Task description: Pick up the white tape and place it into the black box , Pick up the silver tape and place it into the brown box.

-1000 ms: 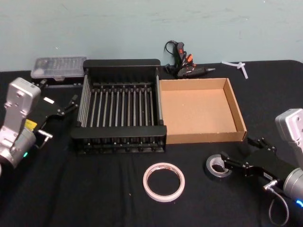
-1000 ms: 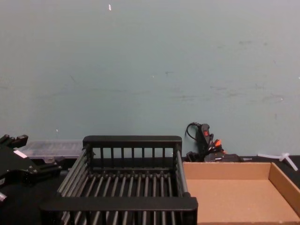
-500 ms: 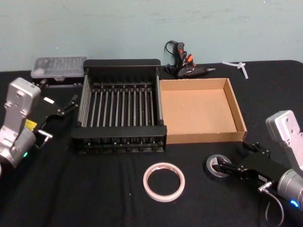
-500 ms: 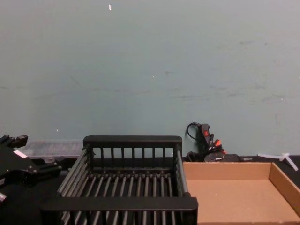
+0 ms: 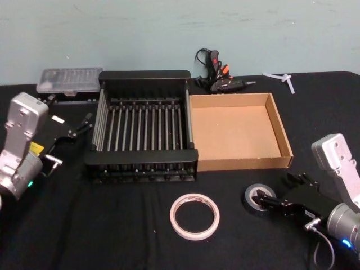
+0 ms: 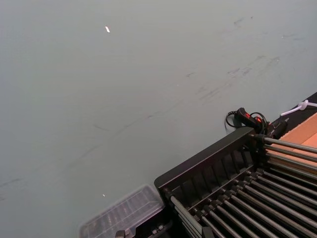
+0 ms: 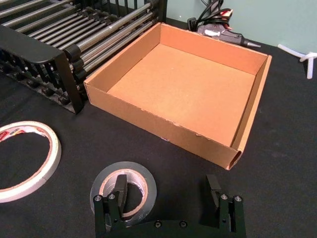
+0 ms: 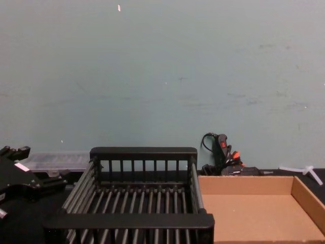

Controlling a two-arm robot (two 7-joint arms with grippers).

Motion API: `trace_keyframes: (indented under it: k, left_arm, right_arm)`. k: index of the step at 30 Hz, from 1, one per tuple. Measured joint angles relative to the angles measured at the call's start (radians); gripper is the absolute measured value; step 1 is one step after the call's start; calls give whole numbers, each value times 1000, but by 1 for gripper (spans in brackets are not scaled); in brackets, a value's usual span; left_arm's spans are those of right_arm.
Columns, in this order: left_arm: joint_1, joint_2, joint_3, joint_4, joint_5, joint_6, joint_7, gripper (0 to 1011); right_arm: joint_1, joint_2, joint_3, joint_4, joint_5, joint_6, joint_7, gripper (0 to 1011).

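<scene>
Reaching low at the lower right of the head view, I am holding my right gripper (image 5: 269, 203) spread wide, 1 finger (image 7: 120, 192) inside the silver tape (image 7: 124, 188). Left of it the white tape (image 5: 194, 216) is lying flat. Beyond, the brown box (image 5: 279, 125) is touching the black box (image 5: 143, 75), my left gripper (image 5: 84, 125) beside it, fingers unclear.

The right gripper (image 5: 264, 202) sits low at the silver tape (image 5: 259, 198), one finger in its core. The white tape (image 5: 194, 216) lies flat before the black box (image 5: 143, 122); the brown box (image 5: 241, 130) adjoins it. The left gripper (image 5: 84, 125) hangs beside the crate.
</scene>
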Motion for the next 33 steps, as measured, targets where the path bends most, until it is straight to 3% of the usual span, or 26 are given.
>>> trace_keyframes:
  k: [19, 33]
  left_arm:
    - [0, 0, 0, 0, 0, 0, 0, 1001]
    - [0, 0, 0, 0, 0, 0, 0, 1001]
  right_arm:
    - [2, -37, 21, 14, -40, 12, 28, 1000]
    - [2, -36, 20, 14, -40, 12, 27, 1000]
